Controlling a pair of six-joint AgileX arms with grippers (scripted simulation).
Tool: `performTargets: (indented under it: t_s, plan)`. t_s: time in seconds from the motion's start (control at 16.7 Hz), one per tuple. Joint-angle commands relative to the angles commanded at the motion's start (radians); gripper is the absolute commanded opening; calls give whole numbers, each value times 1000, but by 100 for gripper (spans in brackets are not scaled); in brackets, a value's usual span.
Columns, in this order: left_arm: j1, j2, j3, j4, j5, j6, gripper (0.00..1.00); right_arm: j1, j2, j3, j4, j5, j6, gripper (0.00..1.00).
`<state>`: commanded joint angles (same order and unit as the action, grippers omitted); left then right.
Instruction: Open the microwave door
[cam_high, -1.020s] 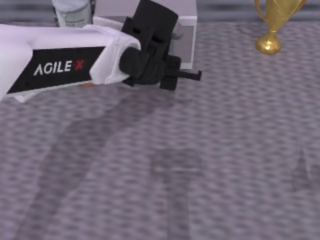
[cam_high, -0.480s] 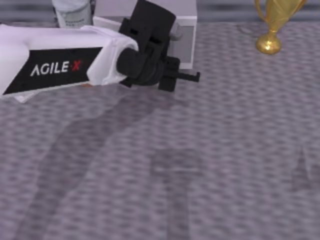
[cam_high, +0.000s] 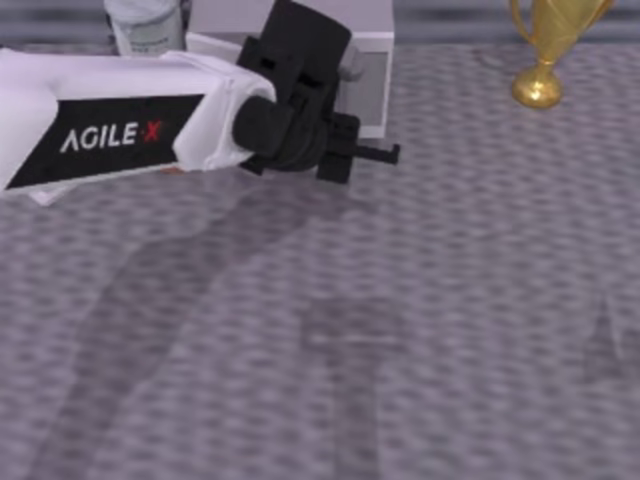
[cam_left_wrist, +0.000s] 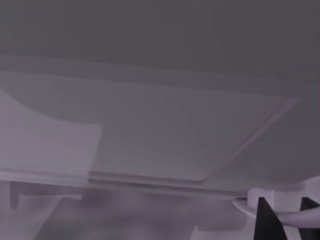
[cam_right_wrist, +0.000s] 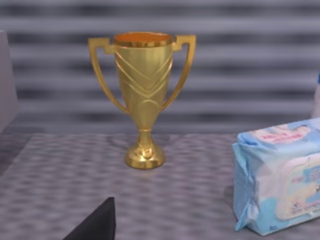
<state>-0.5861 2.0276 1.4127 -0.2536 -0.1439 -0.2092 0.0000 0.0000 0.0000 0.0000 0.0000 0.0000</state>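
The light grey microwave (cam_high: 372, 20) stands at the back of the table, left of centre. My left arm reaches in from the left, and my left gripper (cam_high: 388, 152) sits just in front of the microwave's front right corner. The arm hides most of the microwave door in the top view. The left wrist view shows the door's grey window (cam_left_wrist: 165, 135) very close and at a slant. A white door handle (cam_left_wrist: 260, 196) lies between the two dark fingertips (cam_left_wrist: 265, 222), which are shut on it. Of my right gripper only one dark fingertip (cam_right_wrist: 102, 222) shows, with nothing near it.
A gold trophy (cam_high: 540, 60) stands at the back right, also seen in the right wrist view (cam_right_wrist: 145, 95). A white canister (cam_high: 145, 25) stands to the left of the microwave. A blue pack of wipes (cam_right_wrist: 280, 180) lies near the trophy. A striped wall runs behind.
My left arm and gripper shifted slightly to the left a second ago and have held still since. The right arm's motion cannot be seen.
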Motion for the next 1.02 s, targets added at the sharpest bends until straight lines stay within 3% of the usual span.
performTargets:
  t_s: [0.54,1.02]
  plan:
    - [0,0,0,0,0,0,0,0,0,0,0,0,0,100]
    - [12,-28,-42,20,37,44,0,0,0,0,0,0,0,100]
